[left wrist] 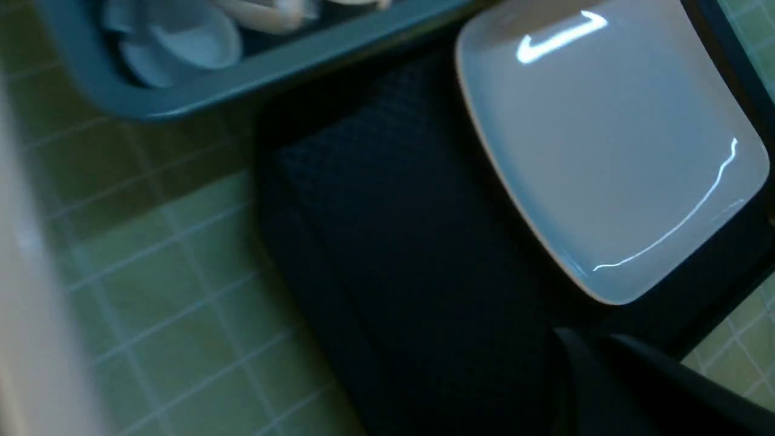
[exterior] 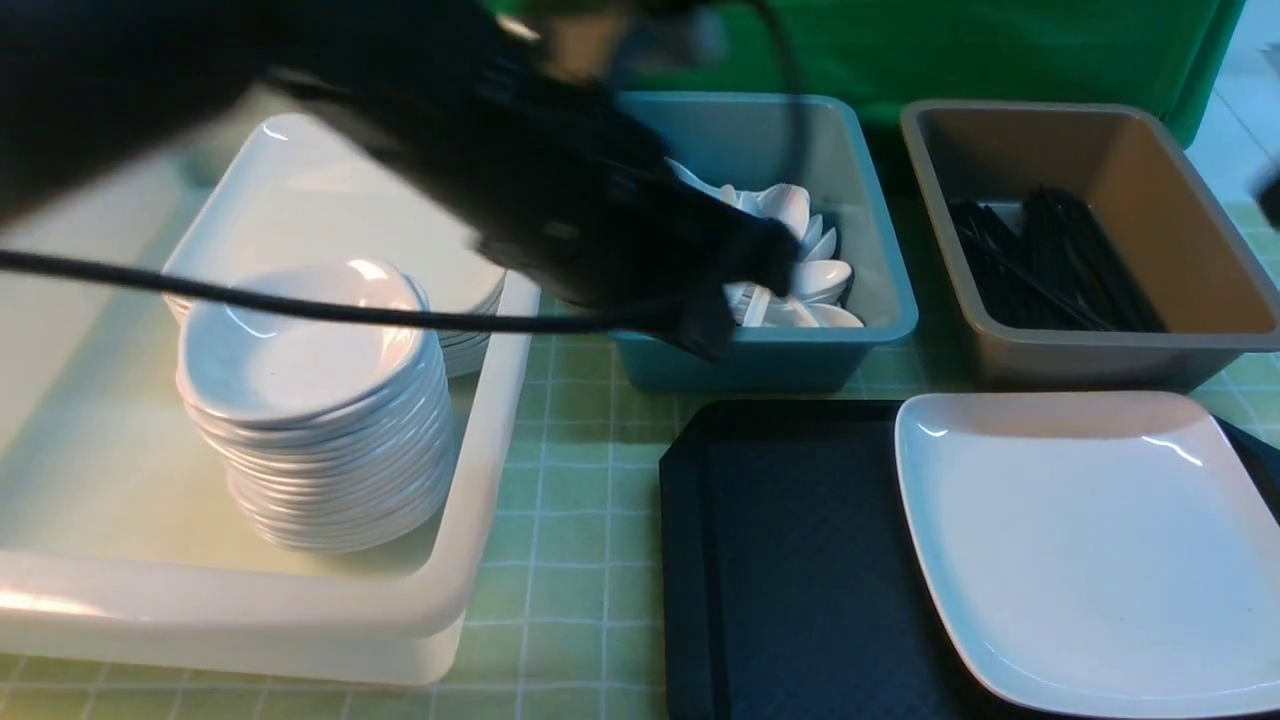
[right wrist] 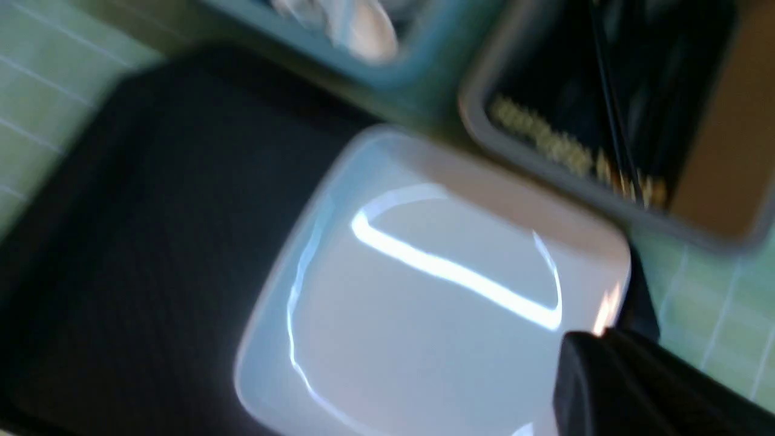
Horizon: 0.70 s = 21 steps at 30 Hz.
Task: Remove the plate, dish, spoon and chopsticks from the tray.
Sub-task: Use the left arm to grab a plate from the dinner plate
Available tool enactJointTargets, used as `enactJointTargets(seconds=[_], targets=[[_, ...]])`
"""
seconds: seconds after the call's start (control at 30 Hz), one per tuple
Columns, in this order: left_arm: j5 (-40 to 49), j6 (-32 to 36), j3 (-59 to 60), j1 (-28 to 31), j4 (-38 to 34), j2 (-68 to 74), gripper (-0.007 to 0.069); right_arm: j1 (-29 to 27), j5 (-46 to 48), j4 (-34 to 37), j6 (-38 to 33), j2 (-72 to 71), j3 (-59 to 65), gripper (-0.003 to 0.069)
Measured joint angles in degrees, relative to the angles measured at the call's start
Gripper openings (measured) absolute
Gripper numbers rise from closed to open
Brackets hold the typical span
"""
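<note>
A large white square plate lies on the right half of the black tray, and nothing else shows on the tray. White spoons lie piled in the teal bin. Black chopsticks fill the brown bin. Small white dishes stand stacked in a white tub. My left gripper, blurred, hangs at the teal bin's front rim; it is shut and empty. My right gripper is shut, empty, above a corner of the plate.
Square plates are stacked behind the dishes in the white tub. A black cable from the left arm crosses above that tub. The bins stand just beyond the tray, on a green checked cloth.
</note>
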Motion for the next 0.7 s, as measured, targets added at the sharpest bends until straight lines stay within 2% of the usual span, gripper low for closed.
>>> enactJointTargets(seconds=[0.07, 0.17, 0.3, 0.37, 0.5, 0.57, 0.7], targets=[[-1.3, 0.1, -4.4, -1.9, -0.3, 6.7, 0.0001, -3.3, 0.2, 0.0, 0.9, -2.7, 6.2, 0.0001], [-2.6, 1.4, -10.4, -3.6, -0.5, 14.4, 0.0034, -4.9, 0.4, 0.0, 1.1, -4.7, 12.4, 0.0001], [-3.7, 1.7, -19.2, -5.2, -0.5, 24.7, 0.0169, -5.0, 0.5, 0.5, 0.7, -5.7, 17.7, 0.0001], [-5.5, 1.7, -22.8, -5.4, -0.5, 28.8, 0.0269, -5.0, 0.4, 0.5, 0.6, -5.8, 18.1, 0.0001], [-9.1, 1.3, -26.8, -5.3, 0.3, 34.8, 0.0412, -5.0, 0.4, 0.5, 0.5, -6.8, 17.5, 0.0001], [-11.3, 1.3, -27.4, -5.3, 0.3, 36.8, 0.0455, -5.0, 0.1, 0.5, 0.4, -7.4, 16.8, 0.0001], [-14.3, 1.2, -27.5, -5.3, -0.3, 39.3, 0.0477, -5.0, -0.1, 0.5, 0.0, -8.3, 15.4, 0.0001]])
